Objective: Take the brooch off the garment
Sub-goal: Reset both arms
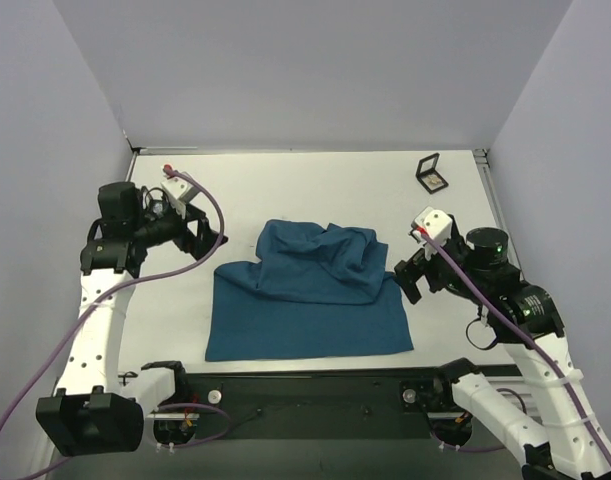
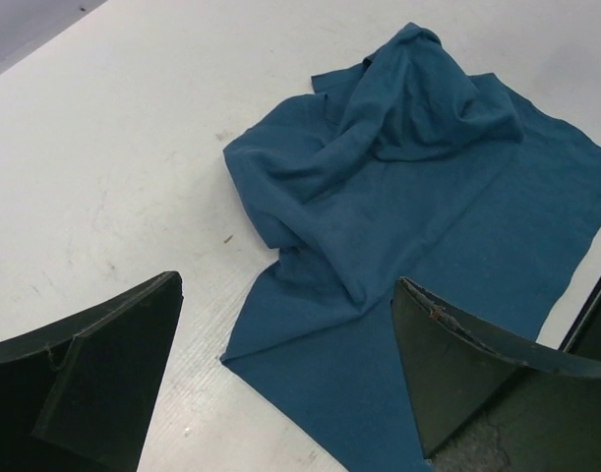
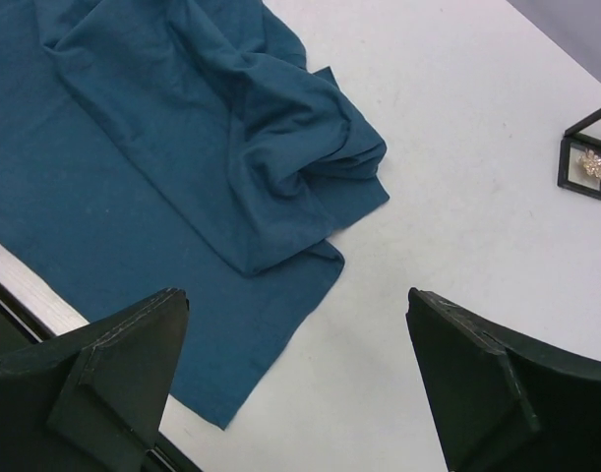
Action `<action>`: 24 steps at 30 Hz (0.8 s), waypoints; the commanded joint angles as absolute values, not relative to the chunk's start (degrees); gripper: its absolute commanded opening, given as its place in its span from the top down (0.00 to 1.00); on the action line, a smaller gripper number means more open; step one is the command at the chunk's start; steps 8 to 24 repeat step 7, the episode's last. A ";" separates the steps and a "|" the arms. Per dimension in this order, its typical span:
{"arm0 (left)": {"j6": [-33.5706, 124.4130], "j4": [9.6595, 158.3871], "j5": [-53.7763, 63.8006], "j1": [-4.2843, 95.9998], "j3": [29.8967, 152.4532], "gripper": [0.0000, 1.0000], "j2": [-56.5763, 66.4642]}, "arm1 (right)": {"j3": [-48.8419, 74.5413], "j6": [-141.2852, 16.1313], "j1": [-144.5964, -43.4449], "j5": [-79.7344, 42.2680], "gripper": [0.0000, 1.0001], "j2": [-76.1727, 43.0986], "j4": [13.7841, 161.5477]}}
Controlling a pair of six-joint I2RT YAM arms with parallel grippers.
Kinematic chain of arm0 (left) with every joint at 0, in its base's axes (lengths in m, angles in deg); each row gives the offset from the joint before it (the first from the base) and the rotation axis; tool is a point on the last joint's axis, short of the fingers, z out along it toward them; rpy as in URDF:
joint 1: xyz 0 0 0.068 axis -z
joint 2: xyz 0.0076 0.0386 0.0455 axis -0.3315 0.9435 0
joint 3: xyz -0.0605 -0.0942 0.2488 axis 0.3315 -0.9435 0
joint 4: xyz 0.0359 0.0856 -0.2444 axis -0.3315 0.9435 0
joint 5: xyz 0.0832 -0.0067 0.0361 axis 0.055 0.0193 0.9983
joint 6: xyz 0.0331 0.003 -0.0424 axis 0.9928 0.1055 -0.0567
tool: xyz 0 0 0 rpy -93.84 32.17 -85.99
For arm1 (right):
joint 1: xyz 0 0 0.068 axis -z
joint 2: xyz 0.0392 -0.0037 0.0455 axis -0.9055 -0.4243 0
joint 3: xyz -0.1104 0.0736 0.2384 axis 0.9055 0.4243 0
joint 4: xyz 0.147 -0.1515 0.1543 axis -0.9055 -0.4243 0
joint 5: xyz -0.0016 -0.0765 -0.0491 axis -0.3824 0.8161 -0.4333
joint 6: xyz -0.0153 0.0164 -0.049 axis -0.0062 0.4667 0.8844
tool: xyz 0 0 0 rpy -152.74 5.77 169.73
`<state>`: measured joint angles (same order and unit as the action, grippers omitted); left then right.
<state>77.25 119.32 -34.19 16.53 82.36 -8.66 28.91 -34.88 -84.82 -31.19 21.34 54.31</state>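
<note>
While the right gripper (image 3: pixel 295 305) gapes, the brooch (image 3: pixel 587 167) apparently lies well apart.

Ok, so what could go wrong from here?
1. The brooch lies in a small black case near the far right corner of the table. A careless swing of the right gripper, open beside the garment, might knock it away.
2. The garment is bunched in loose folds reaching the table's near edge. The left gripper, also open, could snag and drag it.

Plain dark teal-blue garment (image 1: pixel 310 290); pale gold brooch (image 3: pixel 591 165); black frame (image 3: pixel 581 189); white table (image 1: pixel 285 190).
</note>
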 commanded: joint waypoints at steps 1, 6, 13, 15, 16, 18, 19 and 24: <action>78.89 121.55 -37.09 15.67 82.20 0.02 -10.43 | 29.42 -34.05 -84.49 -34.29 0.00 21.48 54.60; 79.41 122.43 -38.05 15.05 81.41 0.03 -10.78 | 29.16 -33.88 -84.49 -35.00 0.00 21.13 54.69; 79.41 122.34 -37.79 15.05 81.23 0.03 -10.87 | 29.16 -33.88 -84.41 -35.00 0.00 21.13 54.69; 79.41 122.34 -37.79 15.05 81.23 0.03 -10.87 | 29.16 -33.88 -84.41 -35.00 0.00 21.13 54.69; 79.41 122.34 -37.79 15.05 81.23 0.03 -10.87 | 29.16 -33.88 -84.41 -35.00 0.00 21.13 54.69; 79.41 122.34 -37.79 15.05 81.23 0.03 -10.87 | 29.16 -33.88 -84.41 -35.00 0.00 21.13 54.69; 79.41 122.34 -37.79 15.05 81.23 0.03 -10.87 | 29.16 -33.88 -84.41 -35.00 0.00 21.13 54.69; 79.41 122.34 -37.79 15.05 81.23 0.03 -10.87 | 29.16 -33.88 -84.41 -35.00 0.00 21.13 54.69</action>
